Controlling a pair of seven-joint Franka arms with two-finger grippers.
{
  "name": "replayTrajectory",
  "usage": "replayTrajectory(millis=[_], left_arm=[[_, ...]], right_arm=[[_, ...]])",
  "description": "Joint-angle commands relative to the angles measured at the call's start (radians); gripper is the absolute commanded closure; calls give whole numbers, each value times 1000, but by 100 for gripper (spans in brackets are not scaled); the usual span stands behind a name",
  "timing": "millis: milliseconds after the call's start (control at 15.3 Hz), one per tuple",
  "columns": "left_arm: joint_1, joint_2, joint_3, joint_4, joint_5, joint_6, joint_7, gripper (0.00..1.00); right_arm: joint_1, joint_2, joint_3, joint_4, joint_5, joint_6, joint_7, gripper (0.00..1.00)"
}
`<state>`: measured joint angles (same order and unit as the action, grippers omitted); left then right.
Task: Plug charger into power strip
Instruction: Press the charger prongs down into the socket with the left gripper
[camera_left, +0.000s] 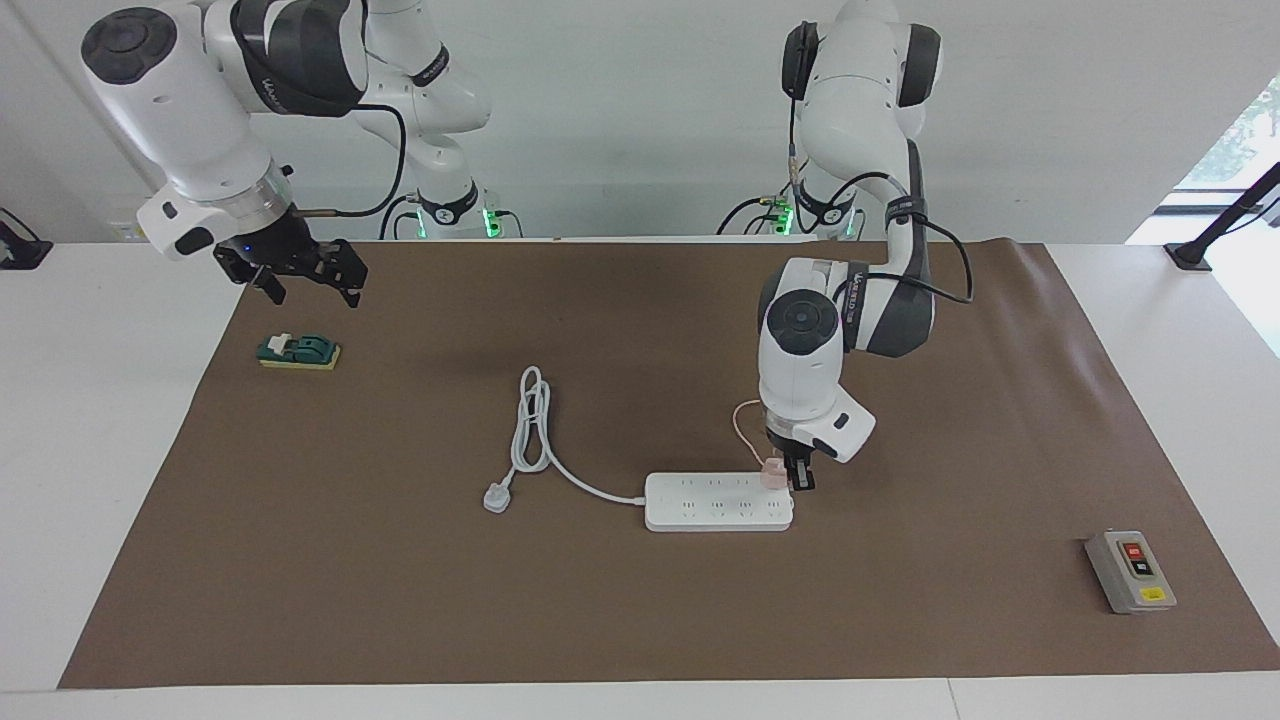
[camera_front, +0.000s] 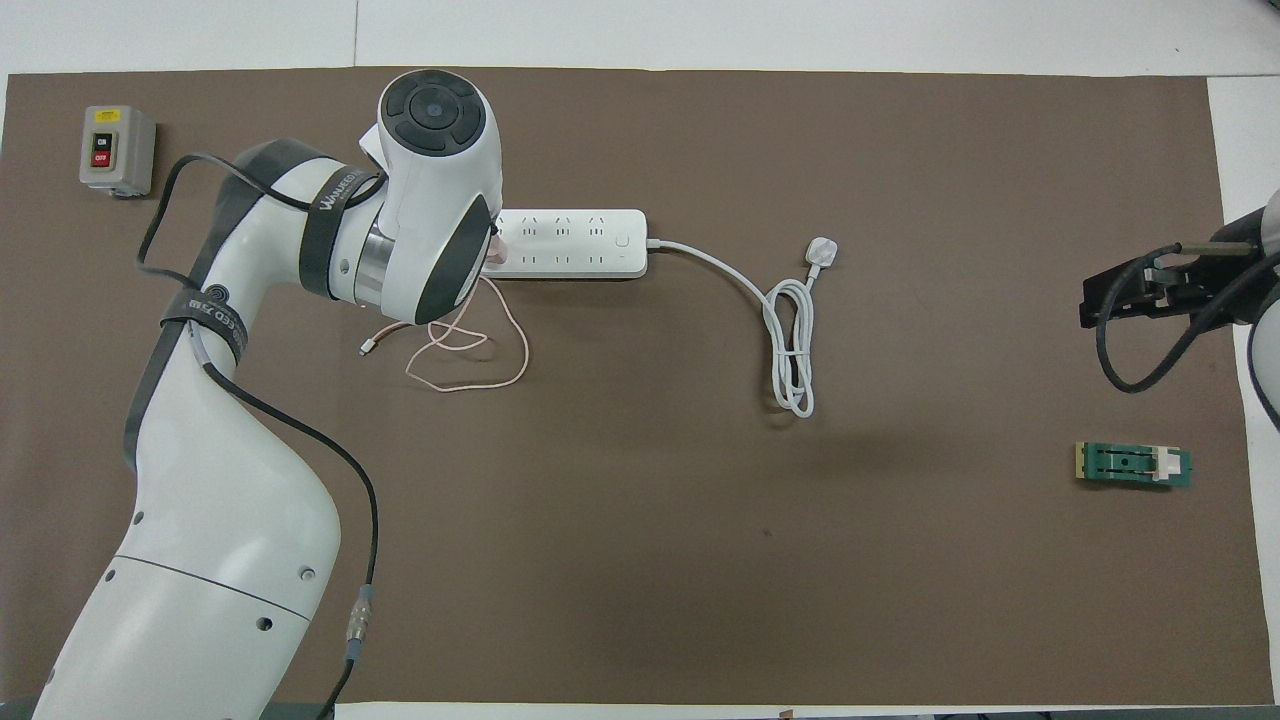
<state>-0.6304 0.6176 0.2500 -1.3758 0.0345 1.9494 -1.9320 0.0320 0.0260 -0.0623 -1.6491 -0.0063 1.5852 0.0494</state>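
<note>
While the left gripper (camera_left: 790, 478) pinches the small pale pink cube-shaped plastic charger (camera_left: 774, 473) directly beneath its wrist, the charger sits at the top of the long flat white plastic power strip (camera_left: 718, 501), at the strip's end toward the left arm's end of the table. Whether the prongs are fully seated cannot be told; judged from this, insertion is at or near completion, with pressing home and release left. Trailing from the claw, the thin pink cable (camera_front: 470, 350) lies in loose loops on the matte brown mat (camera_front: 640, 560). From the strip's other end, its thick white cord (camera_left: 540, 440) runs to a 3-pin plug (camera_left: 497, 497). Off to one side of a green block (camera_left: 299, 351), the right gripper (camera_left: 300, 272) waits, fingers spread.
</note>
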Motion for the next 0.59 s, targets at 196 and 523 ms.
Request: replayTrajectory(millis=[196,523], left_arm=[[-19,-16,5,-65,8,43,-5,100],[-17,-24,5,-89,8,59,-4,100]], right_arm=[[-14,-9,10,-9,-18,-10,-19,0],[-15,-9,10,-9,-20,-10,-19,0]])
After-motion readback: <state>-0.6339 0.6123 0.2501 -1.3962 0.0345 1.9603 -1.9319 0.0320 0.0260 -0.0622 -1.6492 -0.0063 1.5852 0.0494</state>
